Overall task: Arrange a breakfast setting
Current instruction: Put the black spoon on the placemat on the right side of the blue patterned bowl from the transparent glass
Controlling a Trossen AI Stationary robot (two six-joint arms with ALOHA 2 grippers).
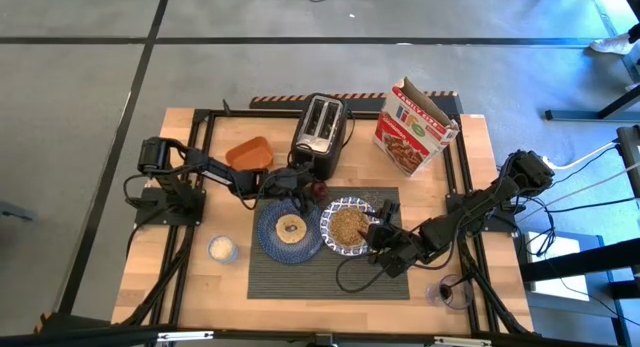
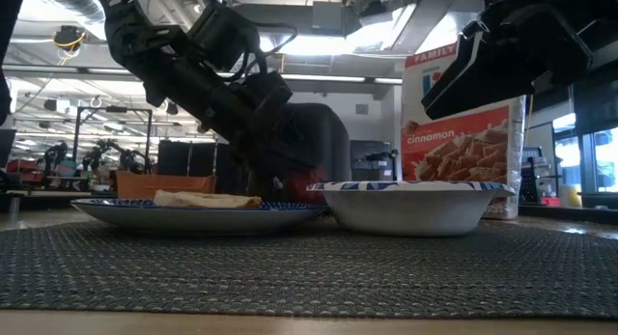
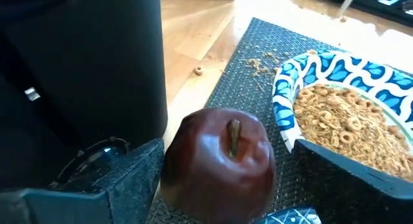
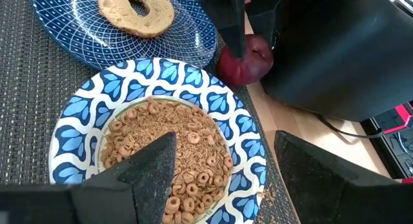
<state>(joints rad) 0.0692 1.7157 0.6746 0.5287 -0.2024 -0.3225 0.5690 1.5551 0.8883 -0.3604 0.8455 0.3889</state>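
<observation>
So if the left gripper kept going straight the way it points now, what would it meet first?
The dark red apple, right in front of its open fingers on the dark grey ribbed placemat; whether they touch it is unclear.

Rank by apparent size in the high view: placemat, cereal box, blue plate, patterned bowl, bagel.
1. placemat
2. cereal box
3. blue plate, with the patterned bowl looking about the same, so I won't separate them
4. bagel
</observation>
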